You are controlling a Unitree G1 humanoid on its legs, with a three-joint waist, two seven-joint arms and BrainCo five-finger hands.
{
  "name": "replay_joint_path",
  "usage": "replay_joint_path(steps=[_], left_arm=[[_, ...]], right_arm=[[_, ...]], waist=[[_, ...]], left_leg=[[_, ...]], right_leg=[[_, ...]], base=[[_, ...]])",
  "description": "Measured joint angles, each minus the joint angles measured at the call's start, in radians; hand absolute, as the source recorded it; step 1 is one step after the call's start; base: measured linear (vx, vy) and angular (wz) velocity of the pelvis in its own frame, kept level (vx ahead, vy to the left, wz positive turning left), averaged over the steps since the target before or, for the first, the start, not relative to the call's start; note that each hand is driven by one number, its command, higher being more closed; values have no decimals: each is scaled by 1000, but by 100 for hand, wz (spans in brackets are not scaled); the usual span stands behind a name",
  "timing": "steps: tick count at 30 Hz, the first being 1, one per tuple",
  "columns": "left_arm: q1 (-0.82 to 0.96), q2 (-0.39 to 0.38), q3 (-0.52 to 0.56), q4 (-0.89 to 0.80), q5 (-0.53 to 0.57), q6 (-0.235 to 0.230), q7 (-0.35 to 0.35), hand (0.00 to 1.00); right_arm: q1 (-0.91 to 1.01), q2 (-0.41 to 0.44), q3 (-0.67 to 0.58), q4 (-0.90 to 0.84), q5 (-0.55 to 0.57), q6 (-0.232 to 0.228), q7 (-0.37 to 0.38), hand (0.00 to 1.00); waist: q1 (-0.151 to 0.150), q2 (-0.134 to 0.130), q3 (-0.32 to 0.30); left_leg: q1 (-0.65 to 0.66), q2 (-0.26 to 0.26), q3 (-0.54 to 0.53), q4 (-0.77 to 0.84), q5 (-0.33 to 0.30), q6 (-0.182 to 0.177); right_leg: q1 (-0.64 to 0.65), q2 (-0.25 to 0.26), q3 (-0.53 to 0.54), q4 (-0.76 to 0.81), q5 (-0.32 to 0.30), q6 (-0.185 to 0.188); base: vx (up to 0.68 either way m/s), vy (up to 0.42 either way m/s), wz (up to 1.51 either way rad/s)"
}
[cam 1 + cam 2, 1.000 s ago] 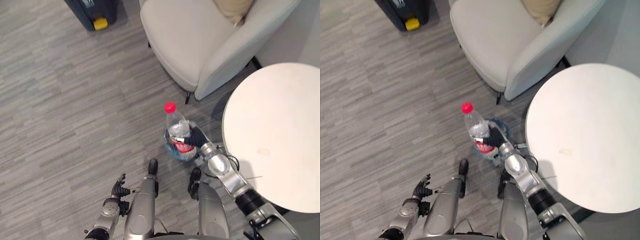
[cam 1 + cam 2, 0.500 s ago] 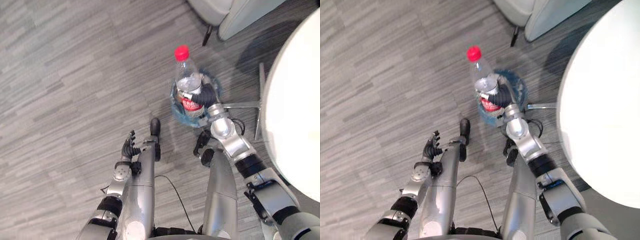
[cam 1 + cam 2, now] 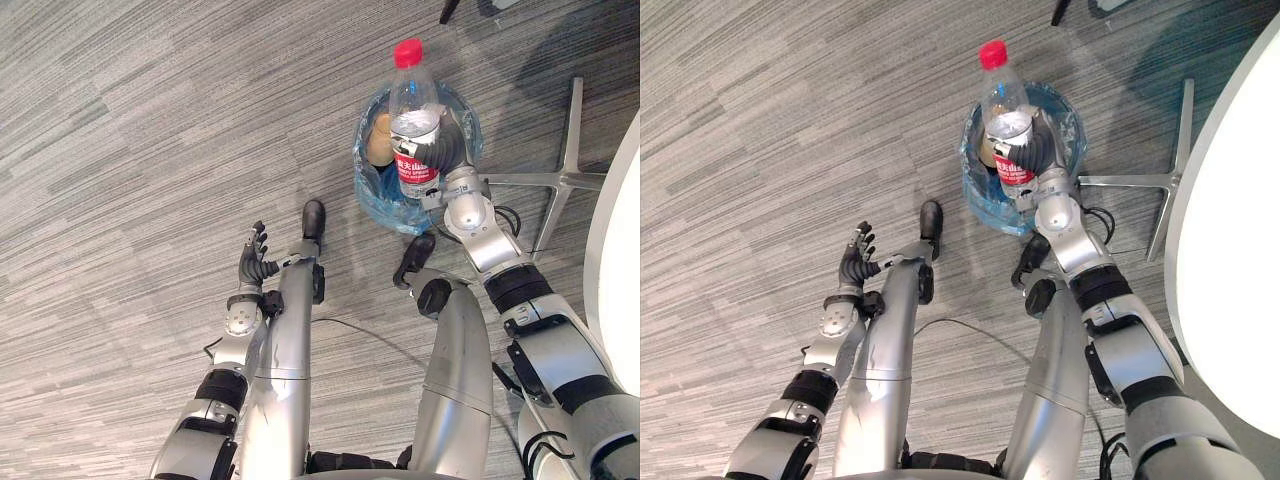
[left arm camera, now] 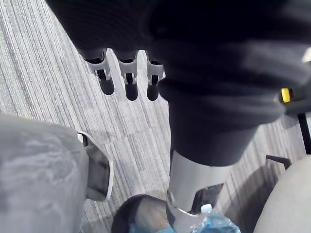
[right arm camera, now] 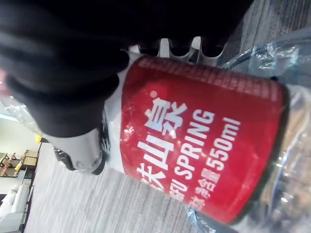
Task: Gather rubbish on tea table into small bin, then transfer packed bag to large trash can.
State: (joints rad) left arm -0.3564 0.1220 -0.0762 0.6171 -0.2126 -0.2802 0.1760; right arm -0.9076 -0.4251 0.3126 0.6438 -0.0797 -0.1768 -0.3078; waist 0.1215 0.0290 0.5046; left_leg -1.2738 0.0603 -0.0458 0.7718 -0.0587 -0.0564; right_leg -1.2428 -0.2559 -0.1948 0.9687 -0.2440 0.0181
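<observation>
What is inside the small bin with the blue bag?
A brownish round item lies in the small bin. The bottle, gripped by the right hand, hides the rest of the inside.

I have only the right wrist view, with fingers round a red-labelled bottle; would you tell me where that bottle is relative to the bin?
Observer: The right hand holds the bottle over the bin, its label end within the rim and its red cap pointing past it.
Operator: Thank you. Is anything lying in the bin?
Observer: Yes, a brown item sits inside, beside the bottle.
Operator: And where is the left hand?
Observer: The left hand hangs open above the floor, apart from the bin.
</observation>
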Motion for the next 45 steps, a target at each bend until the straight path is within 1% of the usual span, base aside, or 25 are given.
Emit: replay_joint_path(steps=[3, 11, 14, 15, 18, 20, 22, 25, 28, 31, 33, 35, 37, 38, 39, 43, 45], left_arm=[[0, 1, 0, -11, -12, -3, 1, 0], [0, 2, 4, -12, -11, -1, 3, 0], [0, 4, 7, -12, -11, 2, 5, 0], [1, 5, 9, -11, -11, 8, 7, 0], [7, 22, 12, -9, -10, 12, 8, 0], [7, 23, 17, -8, -10, 21, 12, 0], [9, 25, 31, -5, -9, 25, 21, 0], [13, 24, 35, 2, -6, 32, 21, 0], [23, 20, 38, 2, 12, 32, 21, 0], [26, 26, 40, 3, 17, 32, 21, 0], [26, 26, 39, 3, 28, 31, 21, 0], [26, 27, 38, 5, 28, 31, 21, 0], [25, 23, 33, 12, 28, 29, 21, 0], [25, 24, 33, 13, 28, 29, 21, 0], [24, 26, 33, 13, 28, 28, 22, 0], [18, 26, 27, 22, 28, 19, 23, 0], [13, 25, 27, 31, 28, 18, 24, 0]], right_arm=[[-9, -2, 0, 18, 0, 1, -2, 0], [4, 10, 1, 9, -18, 4, -4, 0], [21, 16, 2, -15, -61, 4, -16, 0], [44, 16, 3, -48, -81, 5, -19, 0], [89, 29, 21, -127, -139, 4, -19, 0], [123, 37, 22, -165, -168, 4, -19, 0], [165, 53, 28, -209, -210, 4, -19, 0], [204, 57, 55, -240, -257, 4, -18, 0], [247, 66, 99, -259, -349, 3, -14, 0], [267, 76, 113, -268, -413, 3, -12, 0], [276, 75, 132, -257, -490, 5, 2, 0], [276, 80, 140, -220, -530, 9, 8, 0], [274, 87, 152, -168, -561, 13, 8, 0], [272, 88, 161, -151, -563, 15, 9, 0], [266, 94, 170, -120, -576, 27, 9, 0], [234, 117, 170, 22, -598, 59, 10, 0], [218, 124, 167, 63, -598, 72, 9, 0]], waist=[[0, 0, 0], [-2, -2, -1], [-7, -3, -1], [-9, -4, -1], [-28, -14, 0], [-29, -21, 2], [-30, -38, 0], [-33, -45, 0], [-40, -53, -1], [-47, -63, -1], [-52, -64, 0], [-50, -65, -1], [-51, -70, -3], [-51, -73, -6], [-51, -77, -8], [-47, -78, -8], [-46, -78, -8]], left_leg=[[-14, 0, -9, 0, 6, -9], [-12, 7, -13, 0, 11, -16], [-4, 9, -14, -2, 13, -19], [1, 10, -14, -3, 13, -19], [12, 13, -13, -7, 14, -20], [24, 19, -10, -8, 14, -20], [43, 27, -7, -22, 16, -23], [68, 30, -8, -36, 18, -26], [105, 37, -6, -61, 20, -28], [120, 42, -6, -77, 24, -35], [131, 42, -4, -90, 27, -39], [146, 45, 2, -101, 27, -39], [159, 45, 8, -108, 26, -38], [159, 45, 9, -109, 25, -37], [157, 45, 9, -109, 25, -36], [149, 43, 11, -108, 21, -29], [145, 42, 6, -108, 23, -33]], right_leg=[[-13, -1, -8, 7, -3, -3], [-12, 7, -10, 9, -2, -5], [-5, 10, -11, 9, -2, -6], [-2, 10, -11, 9, -2, -6], [7, 14, -10, 6, -1, -7], [19, 20, -8, 0, 1, -10], [33, 29, -7, -12, 5, -15], [58, 32, -12, -23, 5, -15], [94, 42, -15, -46, 6, -16], [107, 45, -20, -60, 7, -17], [117, 46, -22, -69, 9, -21], [129, 47, -23, -82, 17, -34], [142, 46, -22, -91, 18, -35], [143, 46, -22, -93, 18, -35], [143, 45, -23, -95, 18, -35], [144, 42, -27, -99, 18, -35], [143, 43, -32, -96, 18, -34]], base=[[-15, -6, 4], [-15, 2, -1], [-21, 3, -1], [0, 0, 0], [-19, 4, -3], [-20, 3, -10], [-16, -2, -9], [0, 0, 0], [0, -9, -2], [0, 0, 0], [0, 0, 0], [11, -3, -2], [0, 0, 0], [0, 0, 0], [14, 4, 3], [7, 3, 4], [3, -10, 4]])
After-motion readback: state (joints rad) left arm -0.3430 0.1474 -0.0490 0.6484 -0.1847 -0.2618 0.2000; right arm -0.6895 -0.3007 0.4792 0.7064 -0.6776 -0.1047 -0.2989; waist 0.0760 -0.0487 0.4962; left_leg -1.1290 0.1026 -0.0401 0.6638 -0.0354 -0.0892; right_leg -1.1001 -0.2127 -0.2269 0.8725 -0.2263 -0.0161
